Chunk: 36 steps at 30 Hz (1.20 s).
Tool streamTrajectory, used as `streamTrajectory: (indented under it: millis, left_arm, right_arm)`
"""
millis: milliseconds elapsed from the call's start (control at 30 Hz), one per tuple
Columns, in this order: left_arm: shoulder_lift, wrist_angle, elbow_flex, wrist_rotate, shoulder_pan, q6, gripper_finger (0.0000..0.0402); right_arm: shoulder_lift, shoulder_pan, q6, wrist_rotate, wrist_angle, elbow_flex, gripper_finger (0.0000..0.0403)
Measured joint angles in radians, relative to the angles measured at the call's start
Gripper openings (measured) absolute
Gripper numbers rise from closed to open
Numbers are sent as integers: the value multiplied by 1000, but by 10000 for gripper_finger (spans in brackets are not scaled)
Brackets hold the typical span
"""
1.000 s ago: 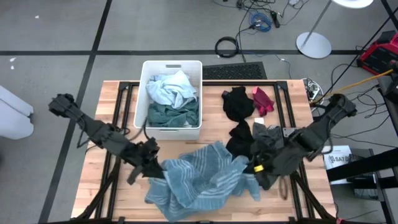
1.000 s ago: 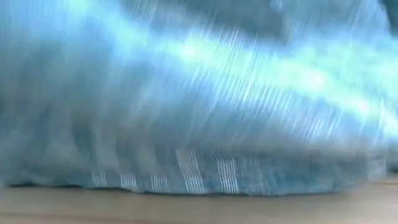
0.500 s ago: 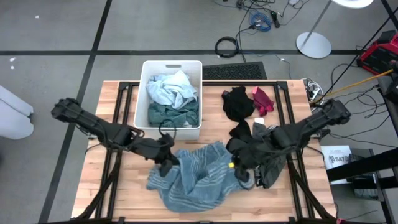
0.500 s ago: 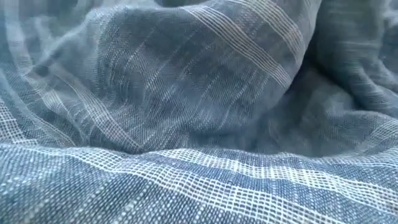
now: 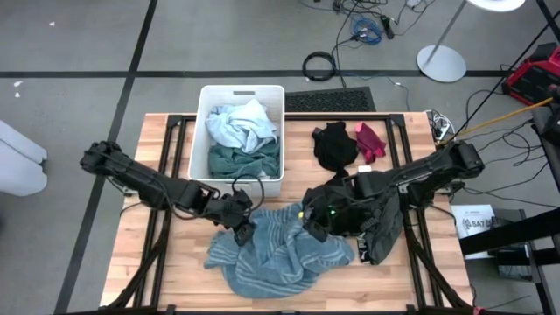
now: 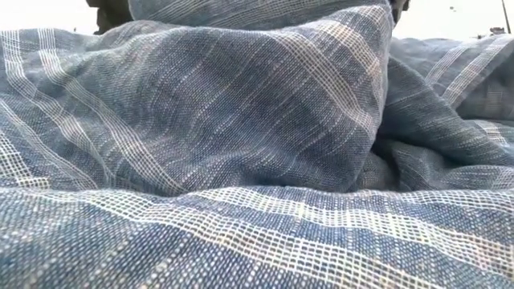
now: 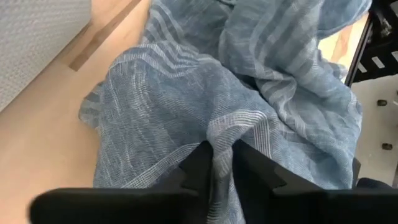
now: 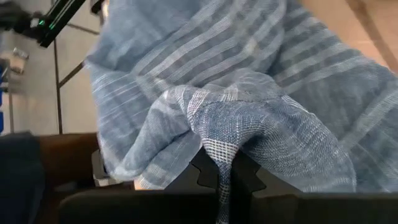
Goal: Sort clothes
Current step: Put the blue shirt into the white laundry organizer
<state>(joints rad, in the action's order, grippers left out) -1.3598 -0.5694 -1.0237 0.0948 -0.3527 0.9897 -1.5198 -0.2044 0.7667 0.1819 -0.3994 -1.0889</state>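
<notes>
Two arms meet over the table, its long side running nine to three o'clock in the high view. Largest of the clothes is the blue striped cloth, heaped at about six o'clock from the white bin; it fills the low view. Its long axis runs from roughly eight o'clock to two o'clock, between the two grippers. The bin already carries a light blue garment and a teal garment. At three o'clock from the bin lie a black garment and a small magenta garment, with a dark grey garment under the right arm.

The right gripper has its fingers clamped on a fold at the cloth's two o'clock edge. The left gripper sits at the ten o'clock edge, fingers a little apart with a fold between them; whether it grips firmly I cannot tell. Both are equally near the cloth.
</notes>
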Motion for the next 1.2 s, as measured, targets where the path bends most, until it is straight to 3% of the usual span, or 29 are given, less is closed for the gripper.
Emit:
streamTrajectory:
  millis: [167, 367, 567, 733, 867, 1067, 1200]
  left_arm:
    - [0, 0, 0, 11, 0, 57, 136]
    - [13, 1, 0, -38, 26, 34, 199]
    - [67, -3, 0, -117, 46, -102, 212]
    - [141, -97, 0, -69, 66, -141, 212]
    - [223, -153, 0, -64, 98, -195, 212]
    - [345, -146, 0, -63, 131, -275, 212]
    - [400, -135, 0, -62, 146, -297, 212]
  right_arm:
    - [-1, 30, 32, 4, -3, 0, 16]
    - [0, 43, 68, 8, -24, 0, 105]
    - [0, 42, 82, 21, -45, 0, 228]
    - [6, 56, 100, 119, -48, 0, 298]
    - [24, 67, 144, 139, -48, 0, 318]
    - [78, 73, 211, 80, -61, 0, 317]
    - [135, -17, 338, 42, -168, 0, 315]
